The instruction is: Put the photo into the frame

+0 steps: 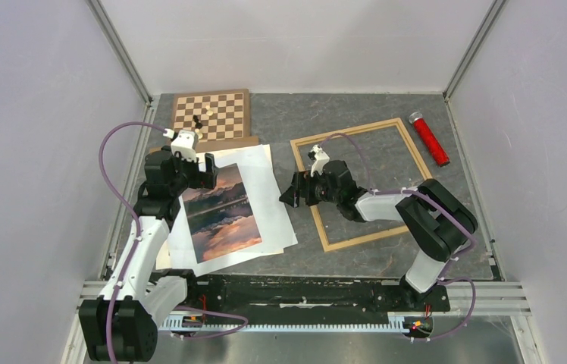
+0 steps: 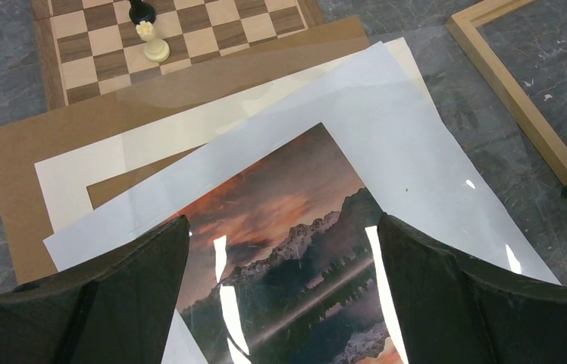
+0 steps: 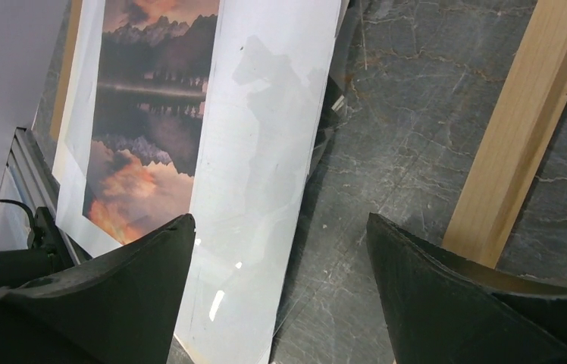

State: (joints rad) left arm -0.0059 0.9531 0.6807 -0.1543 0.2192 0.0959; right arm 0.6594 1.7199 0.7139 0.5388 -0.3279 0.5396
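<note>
The photo [image 1: 221,212], a mountain lake under an orange sky, lies on white sheets [image 1: 269,189] left of centre. It also shows in the left wrist view [image 2: 288,189] and the right wrist view [image 3: 151,98]. The light wooden frame [image 1: 417,155] lies flat to its right, with bare table inside it. My left gripper [image 1: 206,171] hovers open above the photo's far end, its jaws wide apart [image 2: 282,220] with nothing between them. My right gripper [image 1: 286,196] is low at the white sheet's right edge [image 3: 265,114], open [image 3: 280,218], between the sheet and the frame's left bar [image 3: 523,129].
A chessboard [image 1: 211,114] carrying a few pieces sits at the back left. Under the sheets lie a brown backing board [image 2: 15,174] and a white mat [image 2: 68,174]. A red tube [image 1: 430,138] lies right of the frame. Enclosure walls stand on three sides.
</note>
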